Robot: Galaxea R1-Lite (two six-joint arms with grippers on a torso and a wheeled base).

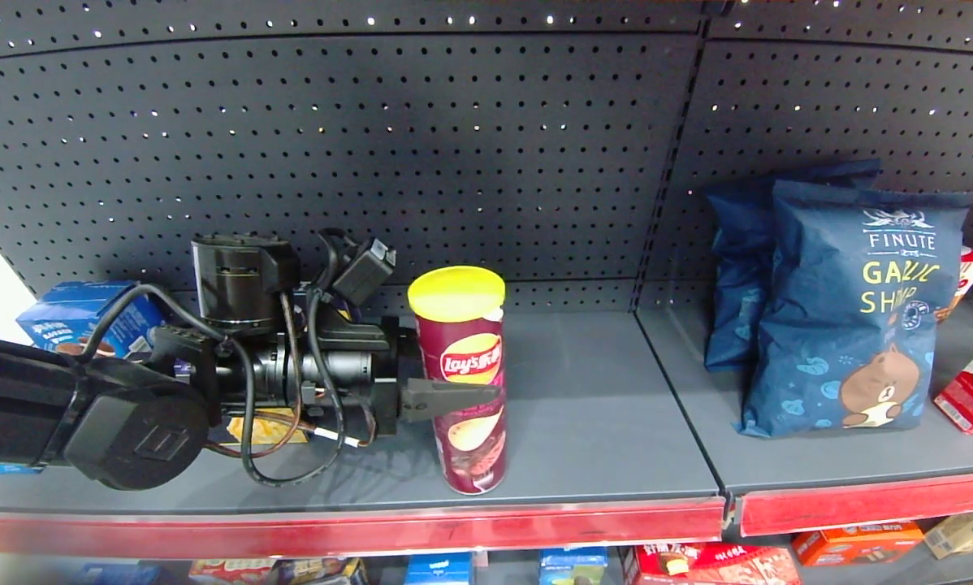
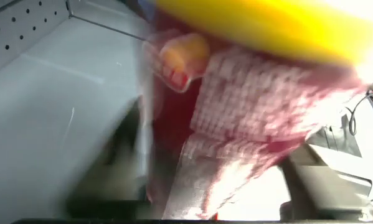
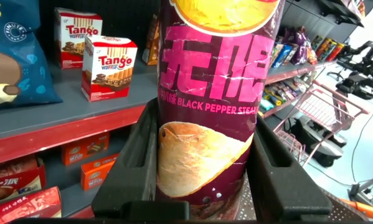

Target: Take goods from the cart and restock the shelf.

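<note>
Placing was in hand: the left gripper (image 1: 472,388) was releasing the upright chip can (image 1: 462,341) standing near the front of the shelf (image 1: 600,406), so a clean retreat seemed next, while the right gripper (image 3: 208,121) gripped a second chip can (image 3: 211,87).

The right gripper (image 3: 206,155) clasps a tall purple can (image 3: 208,74) of chips, its two black fingers (image 3: 130,168) pressed against the can's opposite sides. The can stands upright between them, with pink lettering and a picture of a chip on its front. Behind it runs a grey shelf (image 3: 61,134) with a red front edge. On the shelf stand two wafer boxes (image 3: 108,67) close together and, beside them, a blue bag (image 3: 12,62). Orange boxes (image 3: 89,149) sit on the level below. Beyond the can stands a pink wire cart (image 3: 317,112).
</note>
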